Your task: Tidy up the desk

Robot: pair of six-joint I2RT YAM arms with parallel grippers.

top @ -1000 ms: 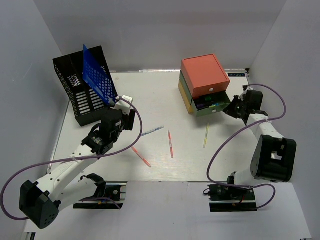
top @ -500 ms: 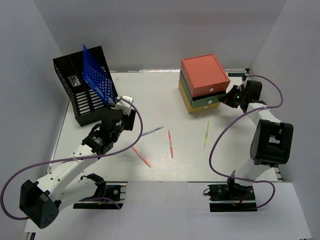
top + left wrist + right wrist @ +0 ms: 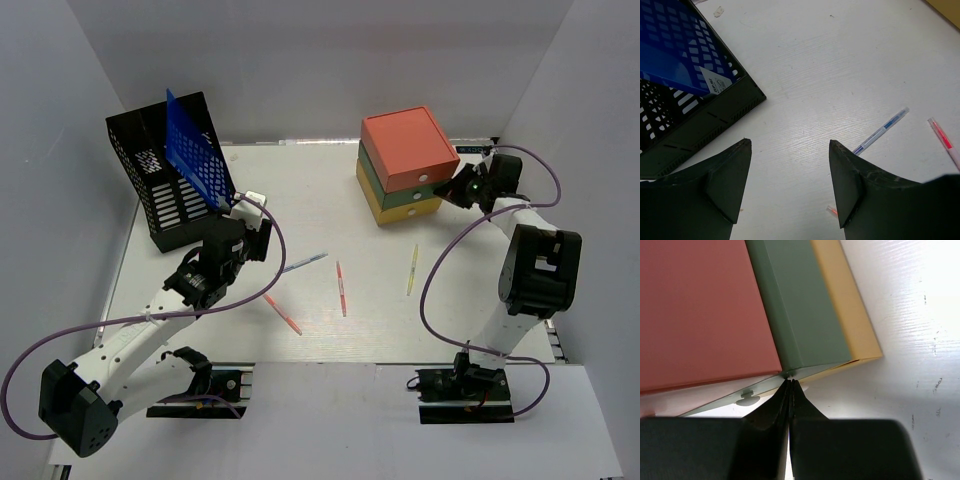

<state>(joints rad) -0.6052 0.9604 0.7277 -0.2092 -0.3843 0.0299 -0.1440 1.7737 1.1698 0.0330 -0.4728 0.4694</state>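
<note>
The white table (image 3: pixel 330 195) is lying between the two arm bases and the far wall, carrying everything. The left gripper (image 3: pixel 789 145) is hanging over its left part, just beside the near corner of the black mesh rack (image 3: pixel 160 205). Its fingers are standing wide apart with nothing between them. A blue folder (image 3: pixel 195 158) is leaning inside the rack. The right gripper (image 3: pixel 790 384) is touching with its tips the front of the green middle drawer (image 3: pixel 800 315) of the drawer box (image 3: pixel 405 160), at the far right of the table. Its fingers are closed together and are gripping nothing. Four pens are lying apart on the near middle of the table: a blue pen (image 3: pixel 303 263), a red pen (image 3: pixel 341 288), a yellow pen (image 3: pixel 412 270) and a second red pen (image 3: pixel 282 314).
</note>
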